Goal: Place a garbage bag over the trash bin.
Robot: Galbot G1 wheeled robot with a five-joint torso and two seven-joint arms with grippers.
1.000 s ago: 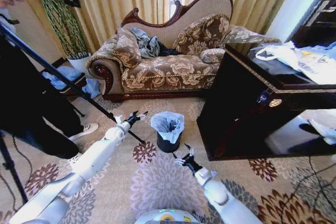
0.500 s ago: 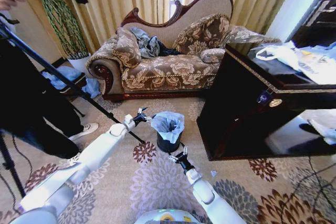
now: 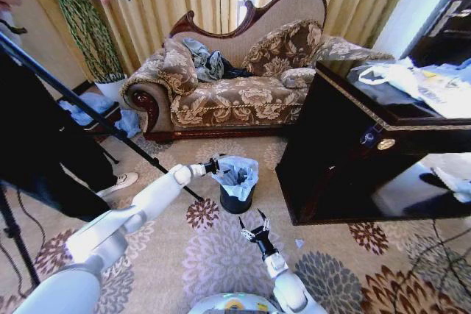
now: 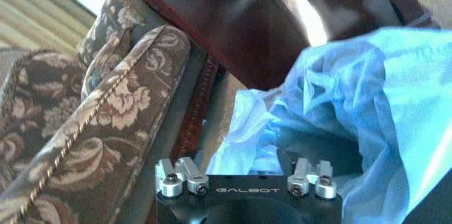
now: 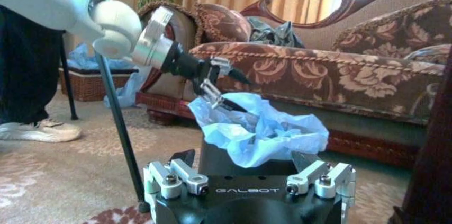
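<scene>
The trash bin (image 3: 236,200) stands upright on the patterned carpet (image 3: 221,255), with the floral sofa (image 3: 235,93) on its far side, a dark wooden counter (image 3: 368,159) close on its right and a black tripod leg (image 3: 96,119) slanting past on its left. The garbage bag (image 3: 237,173) sits crumpled over the bin's rim, mouth upward. The left tool (image 3: 218,168), fingers apart, reaches the bag's left edge; the right tool (image 3: 254,227), also spread, hovers near the bin's near side.
</scene>
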